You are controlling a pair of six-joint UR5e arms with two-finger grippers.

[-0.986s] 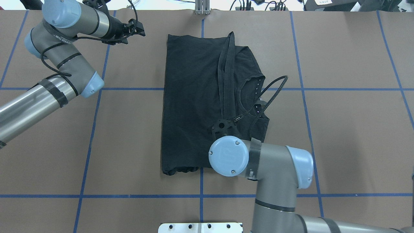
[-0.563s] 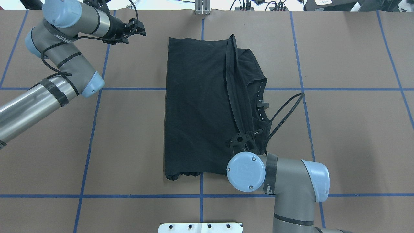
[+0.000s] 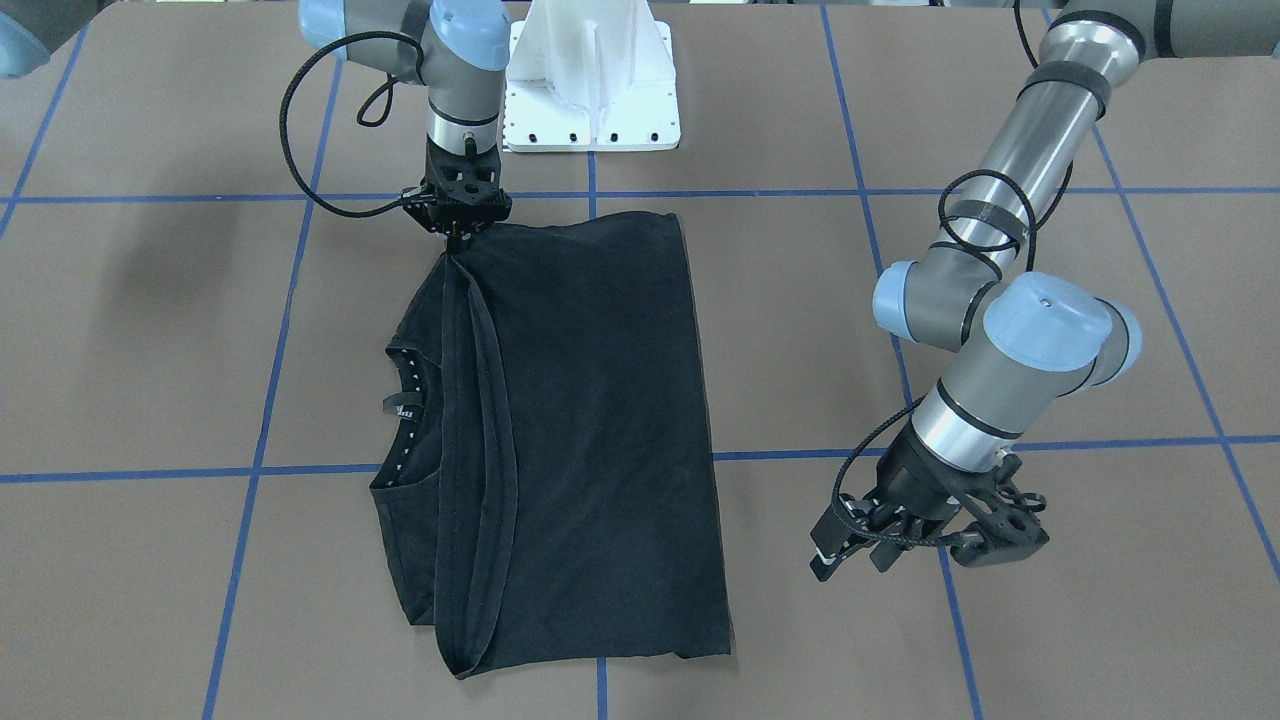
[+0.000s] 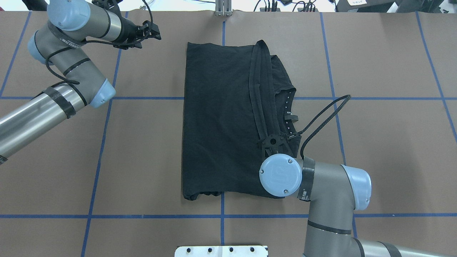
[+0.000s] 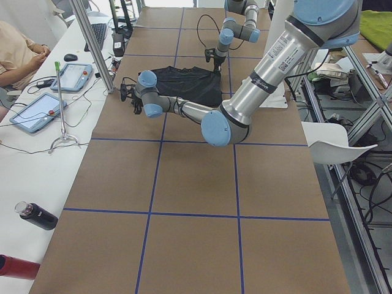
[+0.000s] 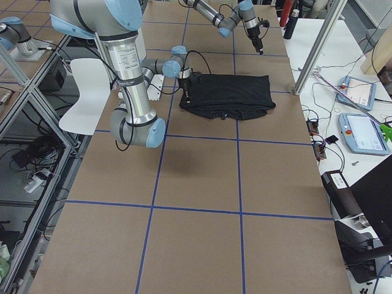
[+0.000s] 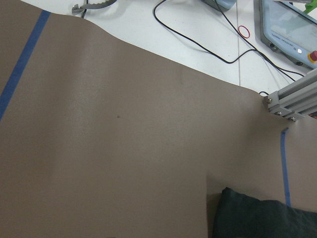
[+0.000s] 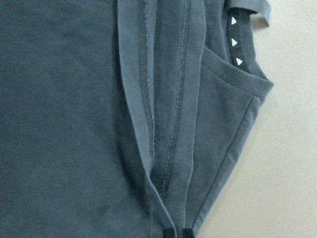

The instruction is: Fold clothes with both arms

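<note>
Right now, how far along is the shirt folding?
Done: the T-shirt lies doubled over, its hem beside the collar. In hand: the right gripper pinches a hem corner; the left gripper hangs clear. Left: probably release and a final fold.

A black T-shirt (image 3: 600, 430) lies folded lengthwise on the brown bench (image 3: 150, 330), which is crossed by blue tape lines (image 3: 800, 455). Its dotted collar (image 3: 408, 400) peeks out on the right arm's side, beside a doubled hem band running along the fold. The right arm (image 3: 462, 70) points straight down near the white base mount (image 3: 590, 90), jaws pinched on the shirt's hem corner. The left arm (image 3: 1040, 340) hangs over the bench well apart from the shirt, jaws apart.
</note>
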